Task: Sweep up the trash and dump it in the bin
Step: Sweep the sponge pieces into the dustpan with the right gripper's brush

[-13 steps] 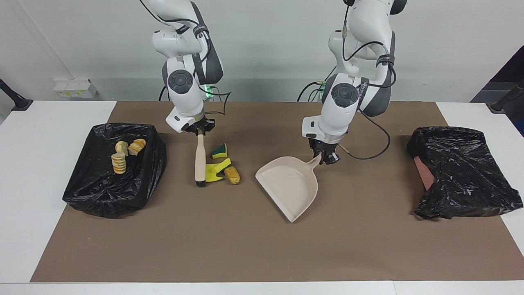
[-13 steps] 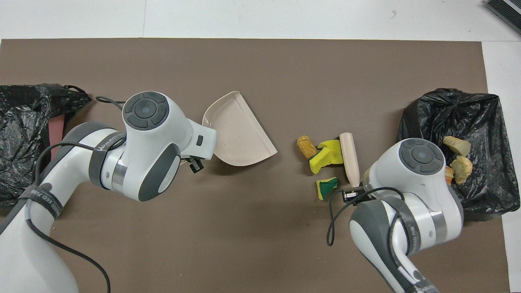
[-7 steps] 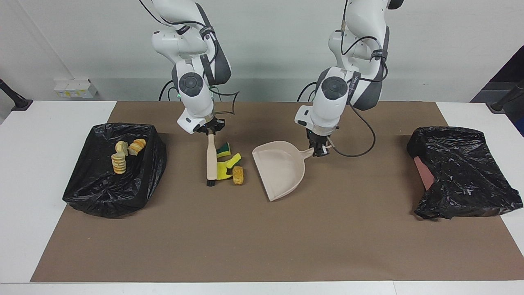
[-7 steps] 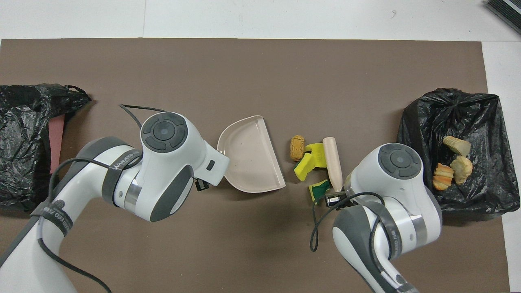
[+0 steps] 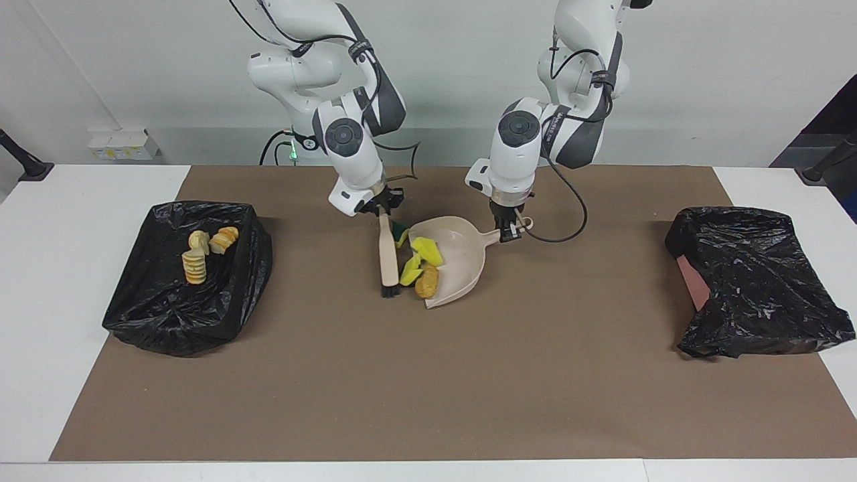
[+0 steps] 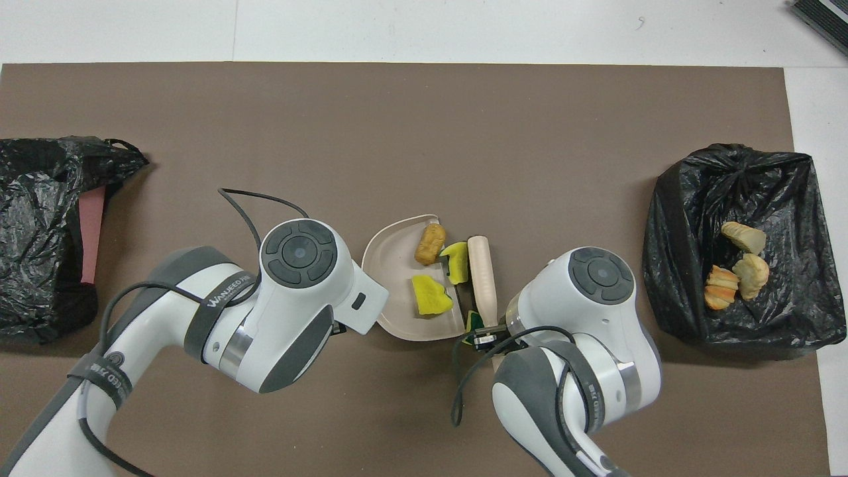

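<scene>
Trash sits now mostly in the beige dustpan: you see an orange-brown lump and a bright yellow piece inside it, another yellow piece on its open edge, and a green-backed scrap just beside the edge, against the brush. Your left gripper is closed on the dustpan handle. Your right gripper is closed on the brush handle, and the bristles touch the mat beside the dustpan. Three pale yellow chunks lie in the black-lined bin, well apart from the dustpan toward the right arm's end. On the left arm you can see a strap with white lettering, but I cannot read it with certainty.
</scene>
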Available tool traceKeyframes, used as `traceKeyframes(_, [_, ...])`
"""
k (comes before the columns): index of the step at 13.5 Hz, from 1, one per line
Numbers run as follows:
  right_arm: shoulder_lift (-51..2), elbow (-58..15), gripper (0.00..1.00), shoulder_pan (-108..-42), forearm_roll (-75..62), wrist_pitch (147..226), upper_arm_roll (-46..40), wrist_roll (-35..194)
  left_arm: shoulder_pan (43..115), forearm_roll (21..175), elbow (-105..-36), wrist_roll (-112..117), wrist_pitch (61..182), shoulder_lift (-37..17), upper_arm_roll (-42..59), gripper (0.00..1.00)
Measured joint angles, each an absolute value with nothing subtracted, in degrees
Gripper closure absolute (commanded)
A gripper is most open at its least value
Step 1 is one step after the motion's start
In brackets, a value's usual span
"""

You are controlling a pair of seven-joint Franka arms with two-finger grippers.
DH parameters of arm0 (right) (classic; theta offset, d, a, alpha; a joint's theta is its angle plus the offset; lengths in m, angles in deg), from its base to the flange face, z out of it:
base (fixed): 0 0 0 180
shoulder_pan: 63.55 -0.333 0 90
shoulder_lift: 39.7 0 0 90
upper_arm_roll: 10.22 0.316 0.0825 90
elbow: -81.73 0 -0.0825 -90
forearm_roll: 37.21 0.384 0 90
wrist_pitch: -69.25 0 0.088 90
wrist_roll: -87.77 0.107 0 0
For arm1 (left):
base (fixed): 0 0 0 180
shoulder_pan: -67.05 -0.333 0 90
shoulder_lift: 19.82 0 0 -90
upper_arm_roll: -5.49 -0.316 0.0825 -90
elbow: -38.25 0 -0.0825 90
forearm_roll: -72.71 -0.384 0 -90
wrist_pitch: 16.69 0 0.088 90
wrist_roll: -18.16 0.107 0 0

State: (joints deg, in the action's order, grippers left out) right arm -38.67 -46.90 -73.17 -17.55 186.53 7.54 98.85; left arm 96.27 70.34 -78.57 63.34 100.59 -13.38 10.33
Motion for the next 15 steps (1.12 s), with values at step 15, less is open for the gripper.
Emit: traceKeyframes(15, [-46.1, -42.9, 1.00, -73.6, -26.7, 171.6, 7.3, 102.0, 94.4, 70.3, -80.4, 66.0, 106.3, -13.2, 9.7, 1.00])
